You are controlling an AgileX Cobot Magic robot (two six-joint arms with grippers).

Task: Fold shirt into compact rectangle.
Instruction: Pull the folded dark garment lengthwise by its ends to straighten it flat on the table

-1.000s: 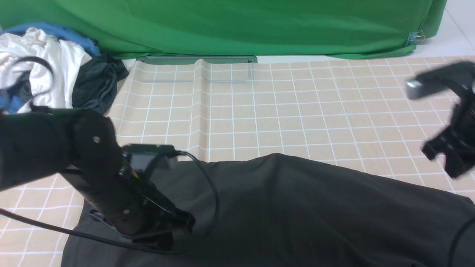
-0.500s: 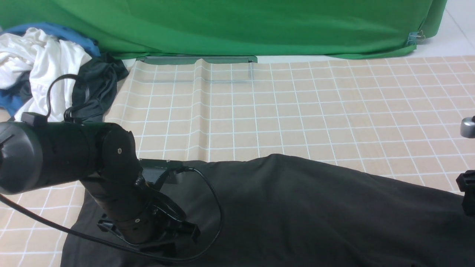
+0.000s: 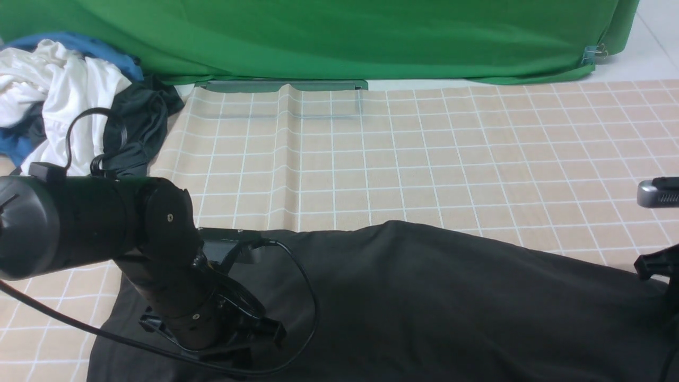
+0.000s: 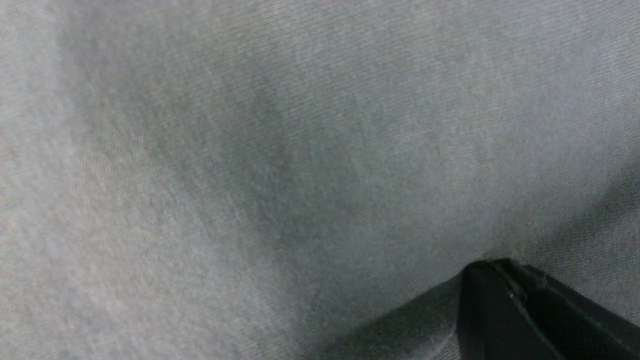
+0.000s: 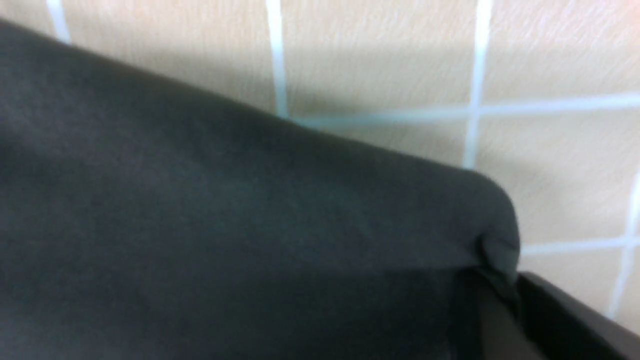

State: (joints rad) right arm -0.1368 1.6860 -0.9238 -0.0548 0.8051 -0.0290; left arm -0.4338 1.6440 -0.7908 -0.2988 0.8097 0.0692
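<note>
Black shirt (image 3: 424,297) spread beneath closed left hand (image 3: 263,338), its right corner pinched in right hand (image 5: 500,295)

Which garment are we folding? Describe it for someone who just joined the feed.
Below the green backdrop lies a beige checked tablecloth. The shirt is the big black cloth spread across its near edge, beneath the left arm. Unlike the crumpled white, blue and dark clothes heaped at the far left corner, it lies alone and mostly flat.

Black shirt (image 3: 424,297) at six o'clock; beige cloth (image 3: 424,159) with white grid lines; green backdrop (image 3: 318,37) at twelve; white, blue and dark clothes (image 3: 69,101) at ten.
</note>
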